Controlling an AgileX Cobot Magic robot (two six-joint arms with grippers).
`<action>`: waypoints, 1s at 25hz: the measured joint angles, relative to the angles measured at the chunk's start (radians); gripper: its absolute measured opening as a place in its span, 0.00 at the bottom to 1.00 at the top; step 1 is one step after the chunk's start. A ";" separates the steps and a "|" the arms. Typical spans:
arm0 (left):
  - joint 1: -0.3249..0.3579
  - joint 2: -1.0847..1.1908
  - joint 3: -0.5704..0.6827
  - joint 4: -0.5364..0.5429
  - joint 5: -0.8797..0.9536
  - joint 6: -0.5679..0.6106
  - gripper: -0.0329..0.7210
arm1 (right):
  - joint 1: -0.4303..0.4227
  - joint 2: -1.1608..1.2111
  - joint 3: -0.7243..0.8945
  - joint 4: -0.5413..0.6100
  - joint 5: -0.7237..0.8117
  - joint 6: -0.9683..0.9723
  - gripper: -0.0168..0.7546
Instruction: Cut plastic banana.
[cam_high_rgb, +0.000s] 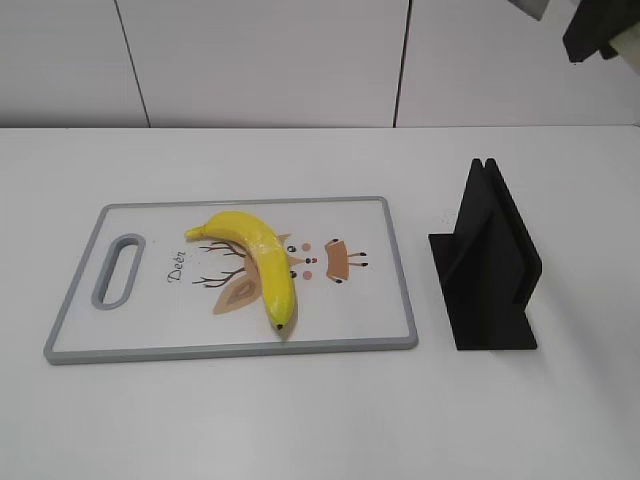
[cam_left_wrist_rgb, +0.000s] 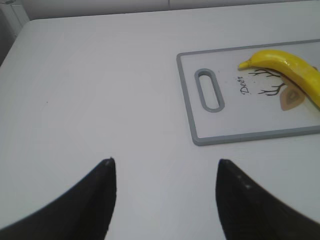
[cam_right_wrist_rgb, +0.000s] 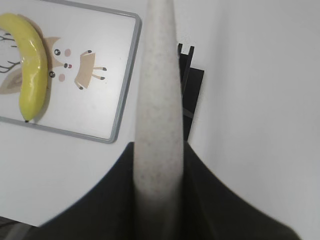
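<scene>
Your right gripper (cam_right_wrist_rgb: 159, 190) is clamping a pale, speckled knife (cam_right_wrist_rgb: 159, 100), its dark fingers (cam_right_wrist_rgb: 210, 200) pressing in on both sides of the handle at the bottom centre of the right wrist view. The handle is running straight up the middle of that frame as a narrow, matte, stone-grey strip, tapering toward the top edge. Your left gripper (cam_left_wrist_rgb: 165, 172) is hanging apart over bare table, its two black, pointed fingertips (cam_left_wrist_rgb: 105, 172) filling the lower corners of the left wrist view with nothing between them.

The plastic banana (cam_high_rgb: 255, 262) is lying on the cutting board (cam_high_rgb: 150, 340), glossy yellow and curved, its stem pointing to the upper left and its dark tip reaching toward the board's lower edge in the exterior view. It is covering part of a printed cartoon deer with brown antlers and tan ears. The board is a smooth white rectangle with a grey rim, rounded corners and an oval handle slot (cam_high_rgb: 118, 270) at its left end.

Just right of the board, a black knife holder (cam_high_rgb: 488, 265) is standing upright on a flat base, matte and angular, with a slit at its top.

Everything is resting on a plain white table (cam_high_rgb: 320, 420); behind it, a white panelled wall (cam_high_rgb: 260, 60) is crossing the top of the frame.
</scene>
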 joint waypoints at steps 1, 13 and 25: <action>0.000 0.029 -0.011 -0.011 -0.012 0.021 0.82 | 0.000 0.009 -0.006 0.000 0.001 -0.046 0.24; 0.000 0.678 -0.273 -0.173 -0.142 0.423 0.82 | 0.000 0.219 -0.168 0.030 0.007 -0.511 0.24; -0.224 1.290 -0.834 -0.140 -0.076 0.858 0.77 | 0.000 0.380 -0.224 0.176 0.005 -1.195 0.24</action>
